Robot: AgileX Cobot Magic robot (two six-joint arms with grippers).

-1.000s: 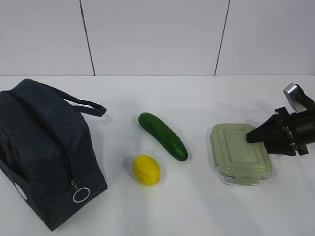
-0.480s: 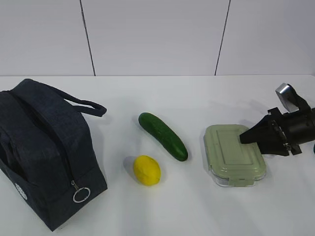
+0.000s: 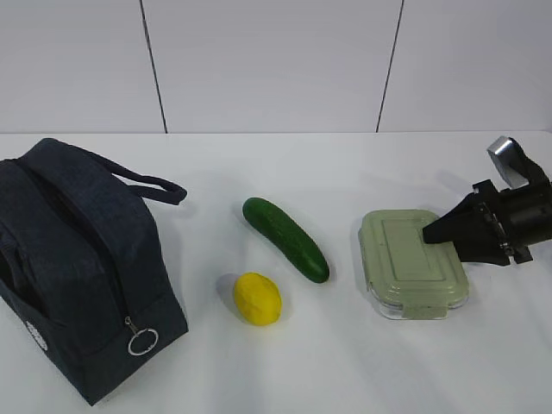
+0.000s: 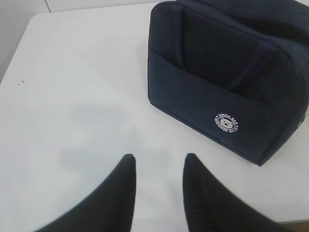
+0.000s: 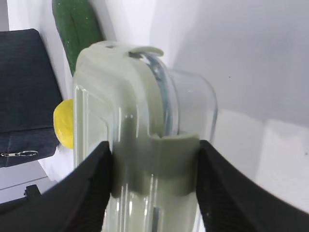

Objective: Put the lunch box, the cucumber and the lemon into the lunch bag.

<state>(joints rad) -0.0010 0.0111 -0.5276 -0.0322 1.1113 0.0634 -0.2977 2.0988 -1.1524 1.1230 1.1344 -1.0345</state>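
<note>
Currently the right tool [image 3: 429,233] grips the lunch box [image 3: 412,261] at its right end, one finger on each side of the pale green lid's latch tab, as the right wrist view confirms [image 5: 154,164]. In the exterior view the lunch box sits at the right of the white counter [image 3: 345,362]; whether it rests on the counter or is raised off it cannot be told. The cucumber [image 3: 285,238] lies diagonally near the centre, and the lemon [image 3: 257,298] lies just beside its lower end, toward the front. The lunch bag [image 3: 78,267] stands at the far left, well apart from the lunch box, its strap handle arching up and its silver ring pull [image 3: 141,341] hanging low at the front end. The left tool [image 4: 159,166] hovers above bare counter beside the lunch bag [image 4: 227,77], fingers partly spread and holding nothing.
</note>
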